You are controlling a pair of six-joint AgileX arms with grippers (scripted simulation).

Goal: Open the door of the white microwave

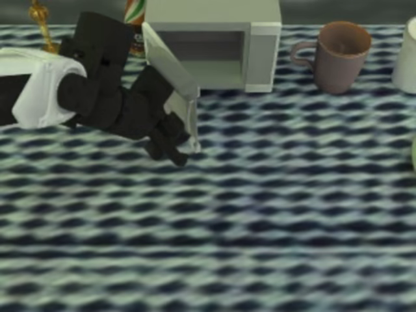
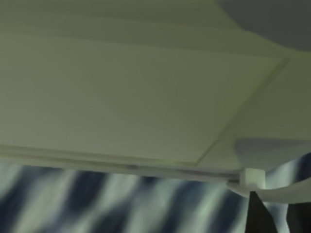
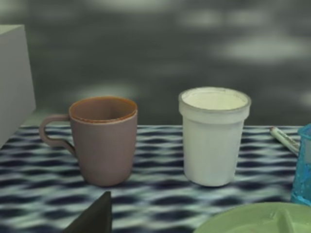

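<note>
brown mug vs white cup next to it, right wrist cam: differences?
The brown ceramic mug has a side handle; the white plastic cup has none. The brown mug is dull brown with near-straight walls; the white cup is white, tapers toward its base and carries a thick rim. Both stand upright, apart, on the blue patterned tablecloth.
</note>
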